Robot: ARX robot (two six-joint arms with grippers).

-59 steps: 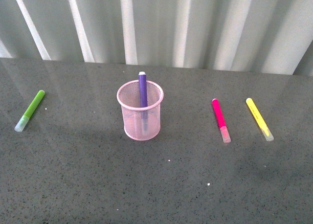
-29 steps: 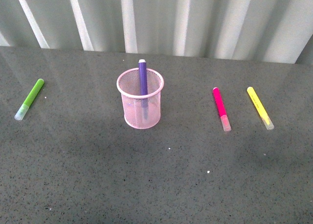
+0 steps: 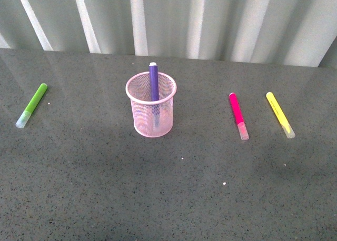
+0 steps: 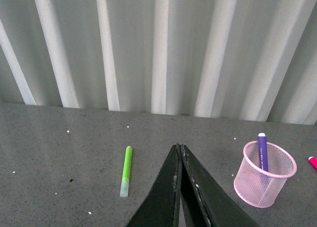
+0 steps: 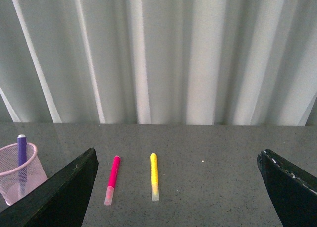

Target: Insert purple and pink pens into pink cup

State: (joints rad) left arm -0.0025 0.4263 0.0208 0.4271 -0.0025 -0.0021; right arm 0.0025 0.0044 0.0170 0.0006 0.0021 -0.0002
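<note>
Only the wrist views show the 2 grippers: the left gripper pinched together and empty, the right gripper spread wide. Beyond, the pink pen lies on the table, apart from the pink cup, where the purple pen stands.

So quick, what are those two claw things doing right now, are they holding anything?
Left gripper: shut, its tips pressed together, holding nothing.
Right gripper: open wide, holding nothing.
</note>
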